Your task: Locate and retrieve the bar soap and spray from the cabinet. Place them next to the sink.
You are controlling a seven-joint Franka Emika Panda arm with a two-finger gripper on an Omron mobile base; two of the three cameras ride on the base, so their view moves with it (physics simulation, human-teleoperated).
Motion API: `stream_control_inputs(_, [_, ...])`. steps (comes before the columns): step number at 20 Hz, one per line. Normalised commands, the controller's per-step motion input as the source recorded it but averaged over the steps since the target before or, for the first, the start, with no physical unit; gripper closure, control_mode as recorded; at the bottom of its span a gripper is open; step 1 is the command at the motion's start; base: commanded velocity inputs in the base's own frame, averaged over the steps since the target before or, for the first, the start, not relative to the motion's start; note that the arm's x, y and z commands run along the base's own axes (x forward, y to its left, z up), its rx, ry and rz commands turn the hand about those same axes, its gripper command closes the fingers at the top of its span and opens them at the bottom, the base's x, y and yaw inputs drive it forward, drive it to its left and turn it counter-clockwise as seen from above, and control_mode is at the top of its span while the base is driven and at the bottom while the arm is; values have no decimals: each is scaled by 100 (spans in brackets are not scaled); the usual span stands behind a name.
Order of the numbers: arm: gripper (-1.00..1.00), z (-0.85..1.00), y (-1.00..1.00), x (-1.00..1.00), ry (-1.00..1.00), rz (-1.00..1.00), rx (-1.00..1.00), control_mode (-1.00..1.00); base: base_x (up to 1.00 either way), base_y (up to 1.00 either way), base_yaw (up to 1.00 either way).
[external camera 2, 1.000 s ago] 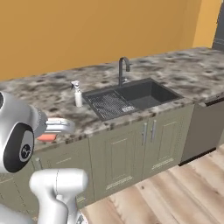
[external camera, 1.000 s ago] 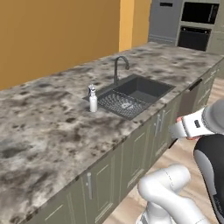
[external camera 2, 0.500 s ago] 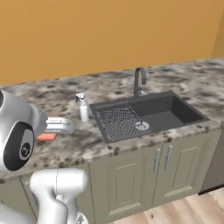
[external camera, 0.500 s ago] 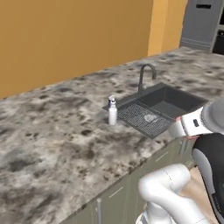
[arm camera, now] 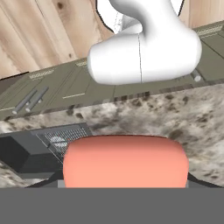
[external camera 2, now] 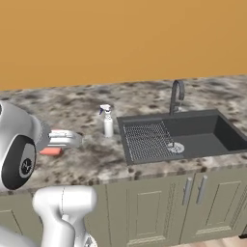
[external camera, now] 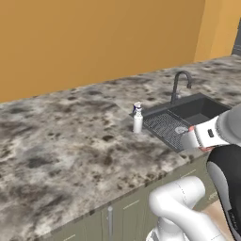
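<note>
My gripper point(external camera 2: 76, 140) is shut on the salmon-pink bar soap point(external camera 2: 50, 151) and holds it in the air above the counter's front part, left of the spray. The hand view shows the bar soap point(arm camera: 126, 162) wide across the bottom between the fingers. In the left base view the gripper point(external camera: 185, 140) overlaps the drainboard's front corner. The spray point(external camera 2: 108, 121), a white bottle with a blue-grey trigger, stands upright on the counter just left of the dark sink point(external camera 2: 226, 140); from the other side the spray point(external camera: 137, 117) stands beside the sink point(external camera: 200, 107). The cabinet is below the counter.
A dark gooseneck faucet point(external camera 2: 176, 95) rises behind the basin. The speckled stone counter point(external camera: 61, 146) stretches wide to the left of the spray. Grey-green base cabinets point(external camera 2: 159, 202) run below, and an orange wall point(external camera 2: 120, 38) stands behind.
The whole scene has shifted in both base views, so the base has driven along the counter. The gripper keeps its place in the frames, still shut on the bar soap.
</note>
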Motion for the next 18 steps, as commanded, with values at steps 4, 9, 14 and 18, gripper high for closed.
stream_control_inputs(4, [100, 0, 0, 0, 0, 0, 0, 100, 28, -58, 19])
stream_control_inputs(9, [100, 0, 0, 0, 0, 0, 0, 100, 22, -51, 17])
stream_control_inputs(14, [100, 0, 0, 0, 0, 0, 0, 100, 0, 0, 0])
stream_control_inputs(18, [100, 0, 0, 0, 0, 0, 0, 100, 0, 0, 0])
